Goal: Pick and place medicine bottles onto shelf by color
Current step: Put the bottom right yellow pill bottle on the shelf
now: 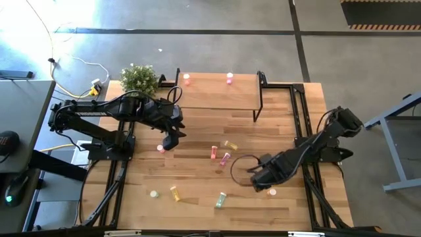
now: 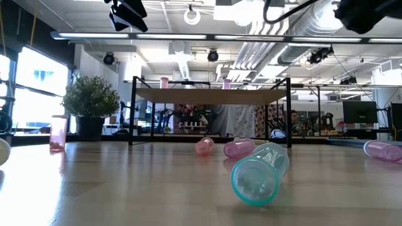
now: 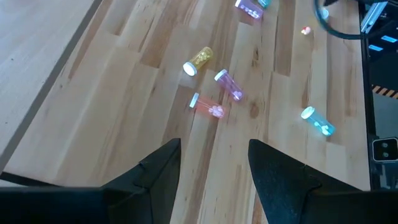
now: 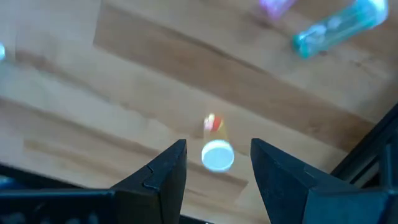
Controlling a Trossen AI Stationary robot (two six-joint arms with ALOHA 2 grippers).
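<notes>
The shelf (image 1: 217,92) stands at the table's far middle, with a salmon bottle (image 1: 187,79) and a pink bottle (image 1: 229,78) upright on its top. Several bottles lie loose on the table, among them a salmon one (image 1: 214,153), a yellow one (image 1: 230,145), a pink one (image 1: 225,159) and a green one (image 1: 221,199). My left gripper (image 3: 214,162) is open and empty, high over the table's left middle, beside an upright pink bottle (image 1: 160,149). My right gripper (image 4: 217,165) is open, high above an upright white-capped salmon-orange bottle (image 4: 216,146) near the right.
A potted plant (image 1: 139,79) stands at the far left corner beside the shelf. A black cable loop (image 1: 242,170) hangs from my right arm over the table. A yellow bottle (image 1: 175,192) lies and a pale one (image 1: 154,194) stands near the front edge.
</notes>
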